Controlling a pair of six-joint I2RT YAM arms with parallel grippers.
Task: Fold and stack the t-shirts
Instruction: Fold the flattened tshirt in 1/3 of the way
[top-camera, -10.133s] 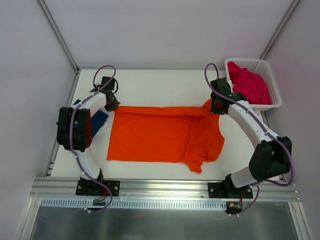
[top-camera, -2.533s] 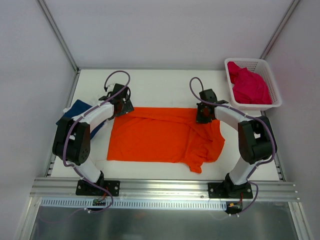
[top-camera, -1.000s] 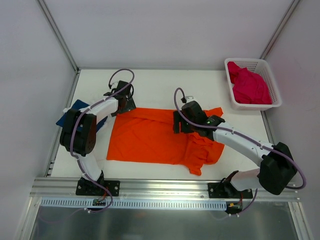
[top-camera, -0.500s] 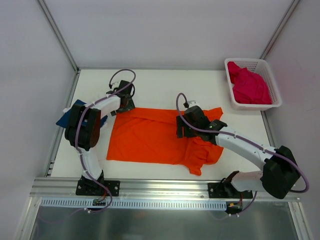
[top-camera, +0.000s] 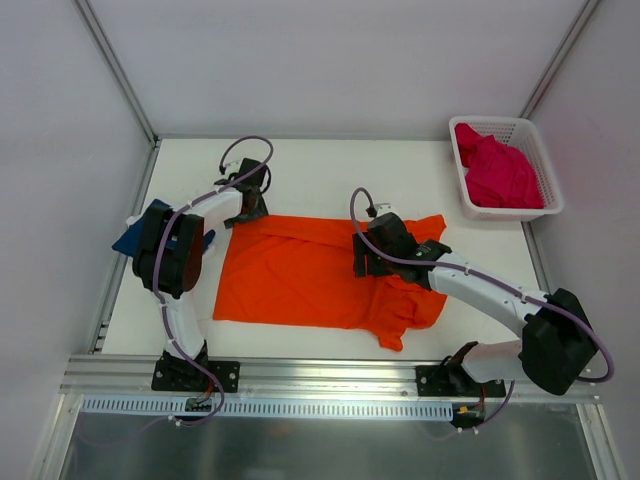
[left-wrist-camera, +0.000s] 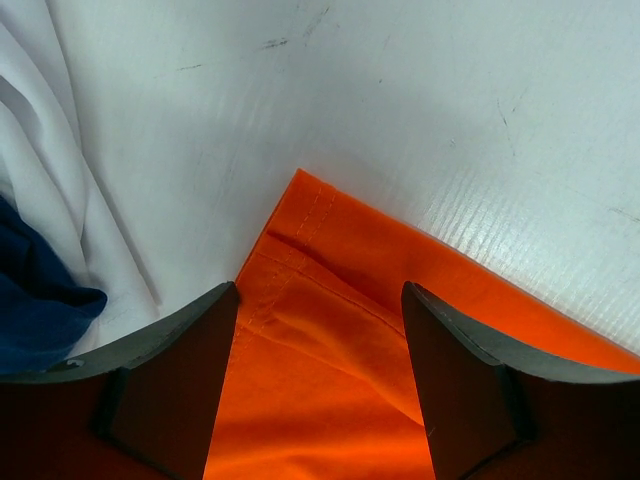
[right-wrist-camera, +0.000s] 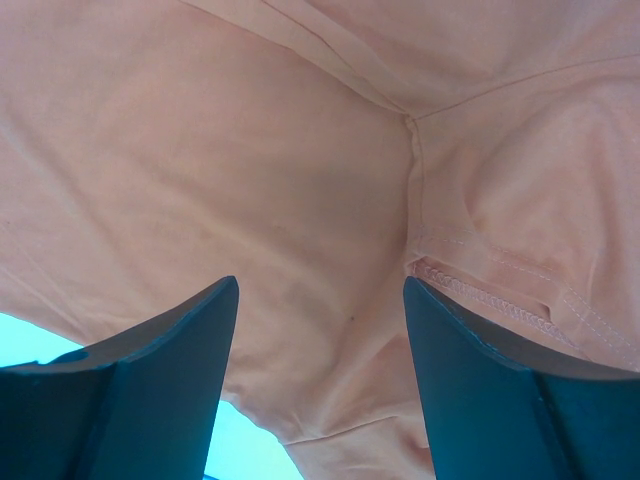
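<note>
Left wrist view gives you the relation that counts. The far hem corner of the bright orange cloth t-shirt (left-wrist-camera: 340, 240) sits between the spread fingers of the left gripper (left-wrist-camera: 318, 295), with its tip pointing just ahead of them. The jaws stand apart and clasp nothing.

From above, you can see the shirt lies flat on the white table (top-camera: 330, 165), with its long axis running left to right, hem to your left and sleeves to your right.

The right gripper (top-camera: 362, 258) hovers over the chest near a sleeve seam. Its jaws are also parted, with cloth beneath them but none pinched.

For that hem corner your left arm is plainly the nearer one, and I'd judge a straight closing pinch would take it.

The crumpled navy blue t-shirt (left-wrist-camera: 30, 310) lies just to the left of the corner. The magenta pink t-shirt (top-camera: 495, 170) waits in the white plastic mesh basket (top-camera: 545, 150), well apart.
</note>
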